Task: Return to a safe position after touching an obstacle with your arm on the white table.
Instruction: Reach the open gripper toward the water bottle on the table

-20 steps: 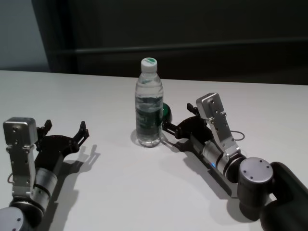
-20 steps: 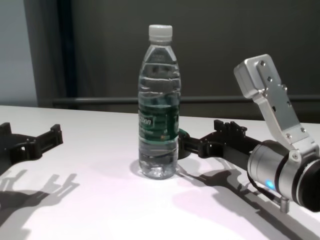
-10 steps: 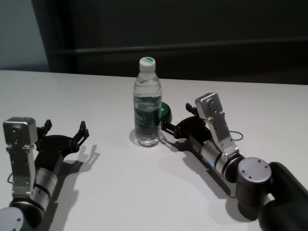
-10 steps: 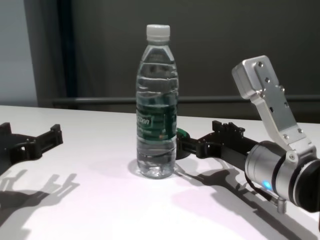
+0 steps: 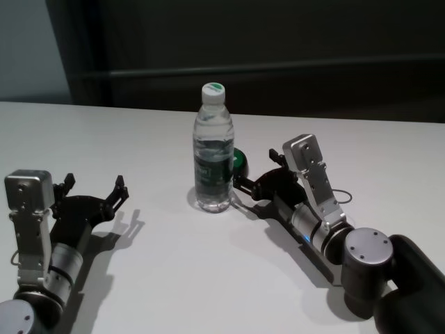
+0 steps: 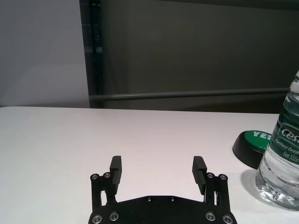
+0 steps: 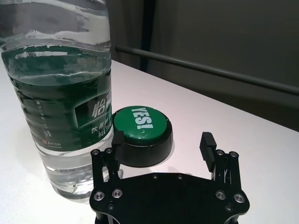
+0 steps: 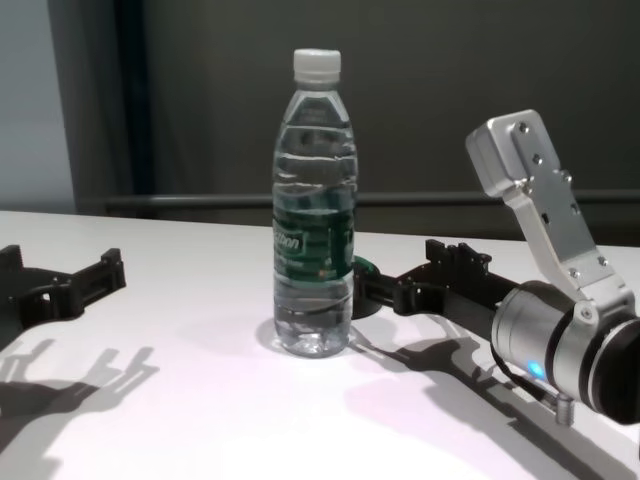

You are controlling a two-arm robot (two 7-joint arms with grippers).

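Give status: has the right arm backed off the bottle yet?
Done: nothing clear; the water bottle stands upright on the white table. In hand: the right end effector sits open, one finger right beside the bottle, near the green-topped puck. Left: retreat. The left end effector rests open, apart.

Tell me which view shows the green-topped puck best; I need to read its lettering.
The right wrist view: the puck sits whole beside the bottle, its "YES!" top legible, ahead of the open right gripper. The left wrist view shows part of it; in the head and chest views the bottle mostly hides it.
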